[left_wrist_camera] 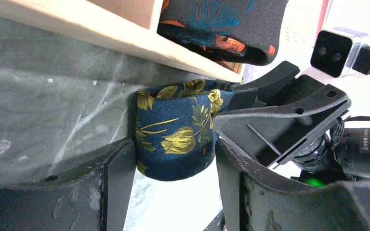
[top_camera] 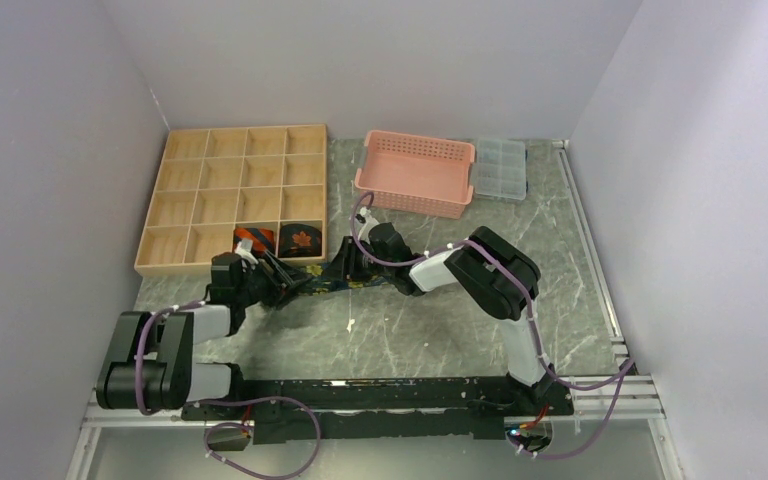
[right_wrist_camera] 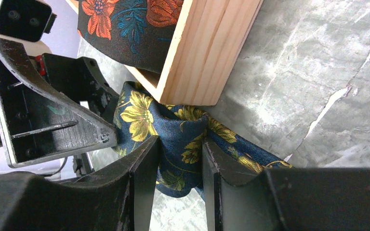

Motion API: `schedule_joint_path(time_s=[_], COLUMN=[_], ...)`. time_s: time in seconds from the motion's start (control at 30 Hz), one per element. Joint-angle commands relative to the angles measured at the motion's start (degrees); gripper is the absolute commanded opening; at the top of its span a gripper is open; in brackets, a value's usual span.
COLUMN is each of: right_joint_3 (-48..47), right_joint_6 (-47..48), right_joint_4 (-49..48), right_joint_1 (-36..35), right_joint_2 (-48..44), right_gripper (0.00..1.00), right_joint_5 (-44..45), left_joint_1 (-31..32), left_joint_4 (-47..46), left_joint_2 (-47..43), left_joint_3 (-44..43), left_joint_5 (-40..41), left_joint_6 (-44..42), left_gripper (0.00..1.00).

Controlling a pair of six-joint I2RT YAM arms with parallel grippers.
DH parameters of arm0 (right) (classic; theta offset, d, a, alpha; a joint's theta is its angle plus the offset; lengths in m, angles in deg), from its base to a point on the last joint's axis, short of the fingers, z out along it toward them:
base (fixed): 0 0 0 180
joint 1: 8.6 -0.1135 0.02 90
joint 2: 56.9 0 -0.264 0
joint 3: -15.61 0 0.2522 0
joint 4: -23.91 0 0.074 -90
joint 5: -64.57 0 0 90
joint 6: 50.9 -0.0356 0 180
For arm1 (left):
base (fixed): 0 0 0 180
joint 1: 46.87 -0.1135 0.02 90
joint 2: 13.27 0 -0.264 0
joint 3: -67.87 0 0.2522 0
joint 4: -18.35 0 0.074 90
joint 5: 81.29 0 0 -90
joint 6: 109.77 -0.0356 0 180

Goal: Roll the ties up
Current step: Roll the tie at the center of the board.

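Floral tie [left_wrist_camera: 176, 139] roll, left-wrist view only

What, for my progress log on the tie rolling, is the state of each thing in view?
floral tie: partly rolled, lying beside the wooden tray
striped tie: rolled, in a tray compartment
leaf tie: rolled, in the next compartment
left gripper: part open around the floral tie's roll
right gripper: pinching the floral tie's unrolled part
pink basket: looks empty
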Motion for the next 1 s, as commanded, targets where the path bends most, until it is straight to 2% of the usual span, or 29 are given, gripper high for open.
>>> schedule_joint_path(time_s=[0.0, 0.13, 0.37, 0.7, 0.9, 0.97], right_joint_3=[1.25, 1.29, 1.64, 1.38, 1.38, 1.3], right_joint_6=[2.17, 2.51, 2.88, 3.0, 3.21, 3.08], right_joint_4=[3.24, 3.5, 3.71, 3.7, 3.91, 3.8], right_joint_1=[-1.09, -1.13, -1.08, -1.46, -1.44, -1.57], right_joint_2=[1.94, 1.76, 1.13, 1.3, 1.15, 1.19], right_gripper=[0.4, 0.4, 0.4, 0.4, 0.4, 0.4], right_joint_5=[-0.17, 0.12, 0.52, 0.45, 0.6, 0.55], left_joint_1=[0.56, 0.61, 0.61, 2.04, 4.0, 4.59], left_joint_4=[4.07, 6.29, 15.36, 3.81, 2.09, 1.83], left_joint_2=[-2.88, -3.86, -11.76, -1.03, -0.25, -0.35], left_joint_3=[-2.06, -1.82, -2.17, -2.09, -2.62, -2.88], left_joint_5=[2.63, 5.08, 12.42, 4.97, 5.13, 4.73], left_joint_6=[-3.05, -2.4, -3.5, -2.45, -2.48, -2.77], left_gripper=[0.63, 0.65, 0.72, 0.65, 0.63, 0.57])
